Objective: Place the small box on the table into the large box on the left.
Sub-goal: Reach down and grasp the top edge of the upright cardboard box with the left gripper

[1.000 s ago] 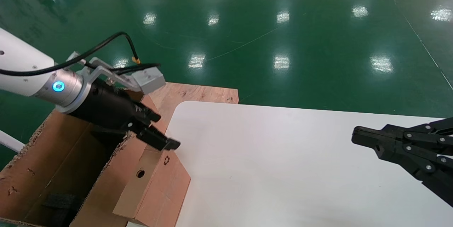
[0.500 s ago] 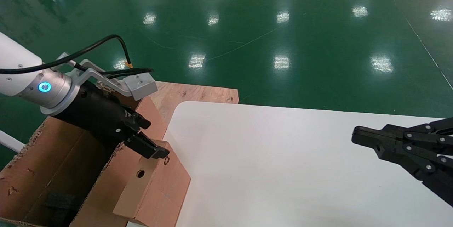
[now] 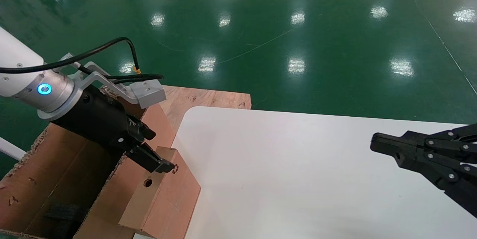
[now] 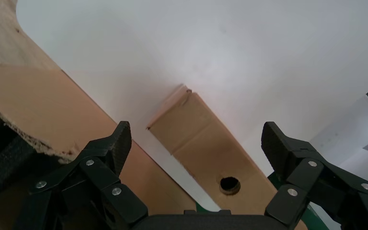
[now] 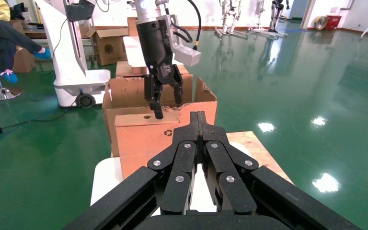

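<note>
Over the green floor, at the white counter (image 3: 298, 164)'s left edge, our left pincer (image 4: 196, 143) hangs wide open, empty, astride the small box (image 3: 164, 198); we judge closing comes next, then lifting into the large box (image 3: 52, 179). Right pincer (image 3: 376, 144) parked, shut.

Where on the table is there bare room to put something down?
The table is bare from the small box across to the right gripper. It is crowded at the left edge, where the open left gripper hovers over that box beside the large box.

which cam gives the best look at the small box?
Head view: the small box shows hole, recycling mark and two faces. Left wrist shows its top with the hole between the open left gripper fingers. Right wrist shows two faces, far off.
</note>
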### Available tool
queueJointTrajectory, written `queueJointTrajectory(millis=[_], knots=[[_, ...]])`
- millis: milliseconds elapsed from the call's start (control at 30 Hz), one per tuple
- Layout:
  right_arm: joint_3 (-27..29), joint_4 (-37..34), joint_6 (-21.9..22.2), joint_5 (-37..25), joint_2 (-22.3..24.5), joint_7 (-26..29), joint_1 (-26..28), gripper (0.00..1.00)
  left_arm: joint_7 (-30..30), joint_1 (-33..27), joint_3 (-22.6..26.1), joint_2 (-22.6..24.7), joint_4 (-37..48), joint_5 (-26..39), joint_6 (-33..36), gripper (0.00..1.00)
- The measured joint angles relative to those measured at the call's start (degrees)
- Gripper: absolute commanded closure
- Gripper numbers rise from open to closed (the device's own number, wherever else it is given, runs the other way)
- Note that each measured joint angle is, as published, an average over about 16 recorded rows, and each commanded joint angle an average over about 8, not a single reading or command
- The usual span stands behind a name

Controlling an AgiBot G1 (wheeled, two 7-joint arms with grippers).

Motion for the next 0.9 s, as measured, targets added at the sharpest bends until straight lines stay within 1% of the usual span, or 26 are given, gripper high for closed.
queueJointTrajectory(millis=[133,300,467,667,900], knots=[[0.0,0.0,0.0,0.0,0.0,0.0,0.0,1.00,-0.2,-1.3,1.6,0.2,0.0,-1.0,-0.2,0.00],[0.0,0.0,0.0,0.0,0.0,0.0,0.0,1.00,-0.2,-1.9,2.5,0.5,0.3,-1.8,-0.4,0.00],[0.0,0.0,0.0,0.0,0.0,0.0,0.0,1.00,-1.5,-2.5,3.2,1.6,0.8,-1.1,-0.5,0.00],[0.0,0.0,0.0,0.0,0.0,0.0,0.0,1.00,-6.0,-4.3,5.0,4.5,1.0,1.9,-0.5,0.00],[0.0,0.0,0.0,0.0,0.0,0.0,0.0,1.00,-14.5,-8.2,9.7,9.6,0.5,5.3,0.0,0.00]])
